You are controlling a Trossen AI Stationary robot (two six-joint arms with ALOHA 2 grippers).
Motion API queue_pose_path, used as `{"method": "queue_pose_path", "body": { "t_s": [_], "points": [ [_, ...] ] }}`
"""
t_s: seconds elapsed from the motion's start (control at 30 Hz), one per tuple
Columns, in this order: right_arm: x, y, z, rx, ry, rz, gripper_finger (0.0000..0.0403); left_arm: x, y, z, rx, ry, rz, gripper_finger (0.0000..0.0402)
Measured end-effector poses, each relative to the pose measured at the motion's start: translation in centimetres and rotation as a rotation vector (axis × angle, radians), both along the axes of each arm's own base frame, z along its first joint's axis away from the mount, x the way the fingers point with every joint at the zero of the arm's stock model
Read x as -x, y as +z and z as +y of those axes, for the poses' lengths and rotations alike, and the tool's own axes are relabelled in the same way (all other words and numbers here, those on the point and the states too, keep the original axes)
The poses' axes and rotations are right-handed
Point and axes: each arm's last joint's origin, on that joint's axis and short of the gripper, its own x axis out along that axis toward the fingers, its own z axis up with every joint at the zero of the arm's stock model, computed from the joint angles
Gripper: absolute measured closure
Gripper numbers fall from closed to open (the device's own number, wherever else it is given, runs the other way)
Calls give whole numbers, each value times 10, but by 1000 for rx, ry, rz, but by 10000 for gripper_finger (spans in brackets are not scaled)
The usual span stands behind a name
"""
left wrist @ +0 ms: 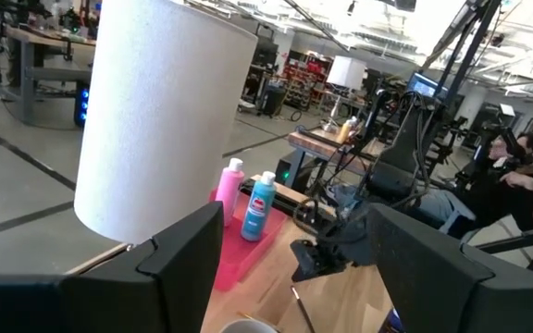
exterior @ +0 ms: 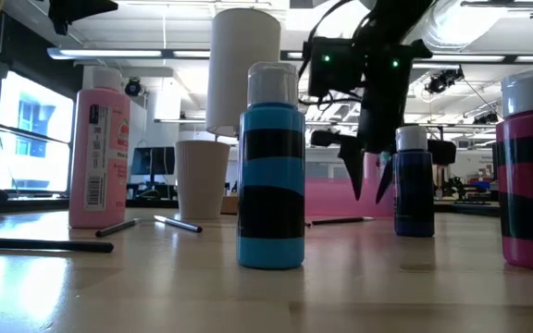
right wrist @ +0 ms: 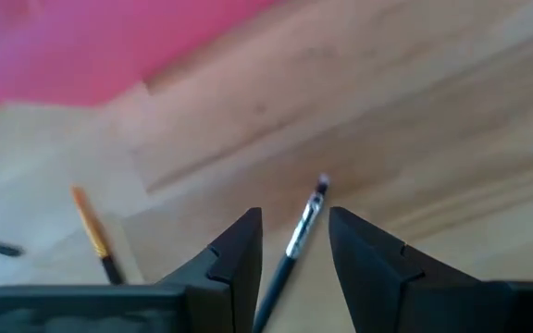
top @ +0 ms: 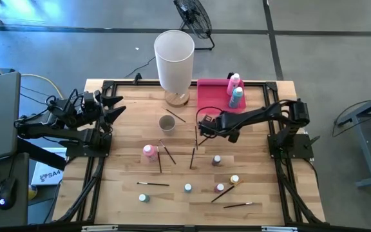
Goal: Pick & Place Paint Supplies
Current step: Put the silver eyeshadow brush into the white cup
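Wooden tabletop [top: 256,161] in a dark frame, grey floor around it, a fan beyond the far edge. My right fingers [right wrist: 294,245] hang low over the planks near the middle, just in front of the pink tray [top: 212,95], partly open with a thin dark-handled paintbrush [right wrist: 296,236] lying in the gap between them; its metal ferrule and tip stick out past the tips. I can't tell if the pads touch it, so I don't call it gripped. An orange-tipped brush [right wrist: 92,227] lies just beside it on the wood.

My left fingers [left wrist: 294,268] wait spread wide at the left edge of the tabletop, holding nothing, aimed at the tall white cylinder [top: 174,59].

Two bottles stand in the pink tray: a pink one [top: 234,81] and a teal one [top: 237,96], side by side. A paper cup [top: 166,122] sits near the cylinder. Left of centre stands a pink bottle [top: 149,151], with more brushes [top: 169,154] beside it. Tiny bottles [top: 187,187] and brushes are scattered along the near side. One person sits in the room behind.
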Motion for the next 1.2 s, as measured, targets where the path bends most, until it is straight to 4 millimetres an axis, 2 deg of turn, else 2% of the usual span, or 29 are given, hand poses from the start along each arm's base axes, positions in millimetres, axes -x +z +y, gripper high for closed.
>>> {"method": "queue_pose_path", "body": {
  "t_s": [0.13,0.5,0.6,0.77,1.2],
  "points": [
    [-7,-6,7,-30,21,-33,282,0,-1,0,0,2,8,140],
    [-26,0,27,-42,139,-220,286,0,-1,0,1,18,10,140],
    [-33,-6,29,-62,172,-255,311,0,-1,0,1,18,14,140],
    [-37,-9,28,-57,195,-269,388,0,-1,0,1,18,14,140],
    [-30,-12,32,-132,250,-191,400,0,-4,0,-1,19,41,140]
  ]
}}
